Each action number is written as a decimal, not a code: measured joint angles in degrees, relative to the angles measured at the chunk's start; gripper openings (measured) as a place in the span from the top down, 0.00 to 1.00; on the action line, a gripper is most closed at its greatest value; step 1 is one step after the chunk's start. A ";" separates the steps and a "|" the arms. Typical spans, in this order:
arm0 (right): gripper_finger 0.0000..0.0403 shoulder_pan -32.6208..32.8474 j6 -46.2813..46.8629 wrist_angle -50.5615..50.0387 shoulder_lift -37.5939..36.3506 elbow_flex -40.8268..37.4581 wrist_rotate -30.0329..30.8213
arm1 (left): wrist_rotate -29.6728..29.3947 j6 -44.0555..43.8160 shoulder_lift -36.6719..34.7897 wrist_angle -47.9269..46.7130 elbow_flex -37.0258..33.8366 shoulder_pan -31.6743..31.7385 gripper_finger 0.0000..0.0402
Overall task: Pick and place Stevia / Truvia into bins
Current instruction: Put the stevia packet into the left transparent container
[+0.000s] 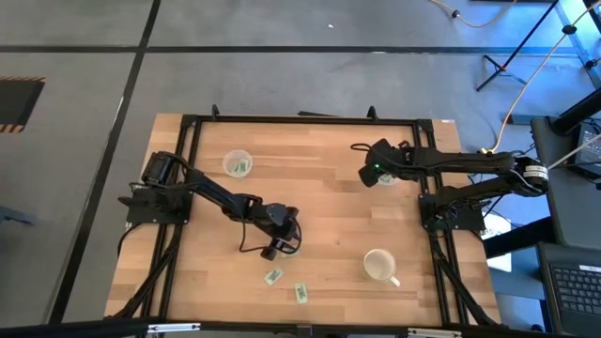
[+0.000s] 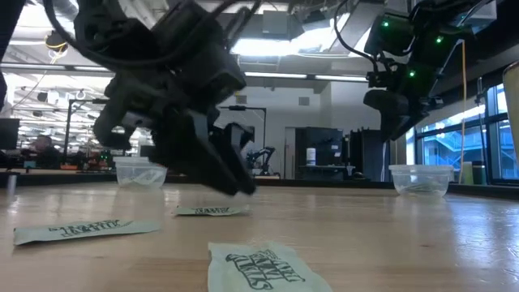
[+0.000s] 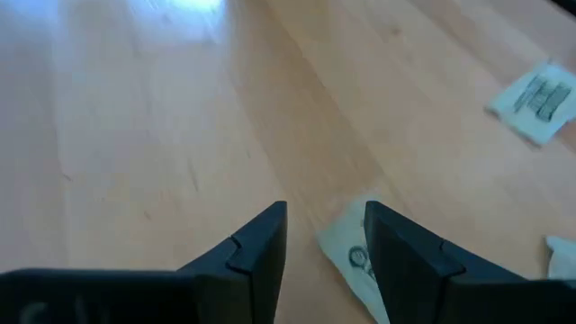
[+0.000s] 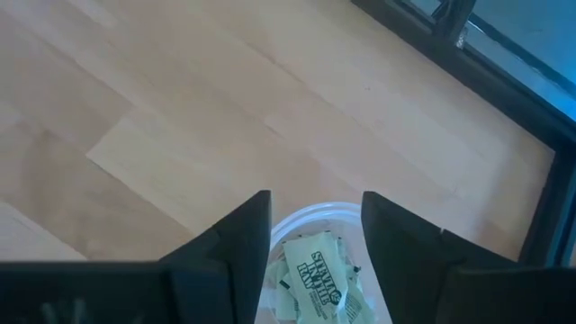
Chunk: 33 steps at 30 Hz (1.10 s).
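My left gripper is open and hangs low over the table's near middle, fingers slanting forward and down. A white Stevia packet with green print lies flat on the wood right below its fingers. Two more packets lie nearer the near edge. My right gripper is open above the right clear cup, which has packets in it. The left clear cup also has packets in it.
An opaque white mug with a handle stands on the table's near right part. A black frame runs along the table's far edge and both sides. Bare wood lies between the two cups and around the middle of the table.
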 joint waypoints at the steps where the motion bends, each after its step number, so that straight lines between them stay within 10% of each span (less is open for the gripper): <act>1: 0.56 0.00 0.00 -0.02 0.00 0.00 -0.03 | 0.04 -0.21 0.40 -0.14 0.00 0.07 0.64; 33: 0.56 0.00 -0.47 -0.13 0.00 0.00 -0.13 | 5.94 -4.21 5.12 0.95 0.24 0.58 0.82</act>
